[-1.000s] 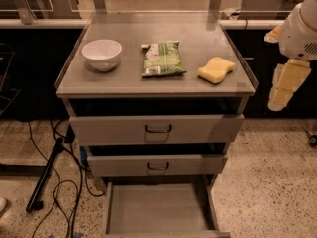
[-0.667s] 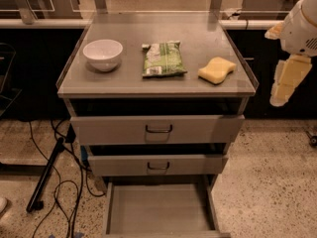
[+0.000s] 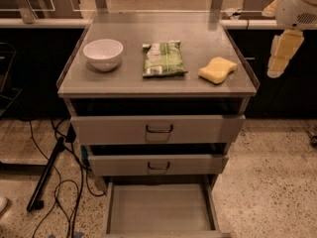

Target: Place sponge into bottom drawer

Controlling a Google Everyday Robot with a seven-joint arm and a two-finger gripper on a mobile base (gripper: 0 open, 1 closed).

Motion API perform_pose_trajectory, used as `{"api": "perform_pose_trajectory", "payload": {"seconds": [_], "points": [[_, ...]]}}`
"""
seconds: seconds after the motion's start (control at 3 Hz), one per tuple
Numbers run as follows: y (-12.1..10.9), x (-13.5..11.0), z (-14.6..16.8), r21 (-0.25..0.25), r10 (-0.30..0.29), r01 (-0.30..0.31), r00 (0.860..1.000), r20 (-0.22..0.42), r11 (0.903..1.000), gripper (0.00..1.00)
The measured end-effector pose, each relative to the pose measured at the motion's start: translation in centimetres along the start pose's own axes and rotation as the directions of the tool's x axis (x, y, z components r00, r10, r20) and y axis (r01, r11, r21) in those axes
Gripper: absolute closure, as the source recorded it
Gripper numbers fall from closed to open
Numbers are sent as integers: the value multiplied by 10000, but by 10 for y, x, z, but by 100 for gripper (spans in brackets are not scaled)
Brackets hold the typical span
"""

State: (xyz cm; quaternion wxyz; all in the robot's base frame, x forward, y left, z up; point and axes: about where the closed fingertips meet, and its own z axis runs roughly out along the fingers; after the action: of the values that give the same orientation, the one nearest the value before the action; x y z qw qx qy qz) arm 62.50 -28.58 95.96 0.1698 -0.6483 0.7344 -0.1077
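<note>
The pale yellow sponge (image 3: 218,69) lies on the right side of the grey cabinet top (image 3: 198,33), near its front edge. At the foot of the cabinet the bottom drawer (image 3: 158,213) is pulled out, its flat grey floor bare. My gripper (image 3: 281,54) hangs off the cabinet's right edge, to the right of the sponge and somewhat above it, not touching anything. Nothing is held in it.
A white bowl (image 3: 103,53) sits at the left of the top and a green snack packet (image 3: 164,58) in the middle. Two upper drawers (image 3: 158,129) with dark loop handles are slightly ajar. Cables and a black stand leg (image 3: 45,175) lie on the floor at left.
My gripper has moved toward the back beside the cabinet's right edge. The sponge, bowl, packet and drawers have not moved.
</note>
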Motion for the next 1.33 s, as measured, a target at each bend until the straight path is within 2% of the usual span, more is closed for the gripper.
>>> {"api": "perform_pose_trajectory", "payload": {"seconds": [0.67, 1.0, 1.33], "points": [[0, -4, 7, -100, -262, 266, 9986, 449, 9996, 0], [-7, -16, 20, 43, -917, 918, 9904, 1033, 9958, 0], [-16, -28, 30, 178, -1696, 1689, 9736, 1525, 9855, 0]]}}
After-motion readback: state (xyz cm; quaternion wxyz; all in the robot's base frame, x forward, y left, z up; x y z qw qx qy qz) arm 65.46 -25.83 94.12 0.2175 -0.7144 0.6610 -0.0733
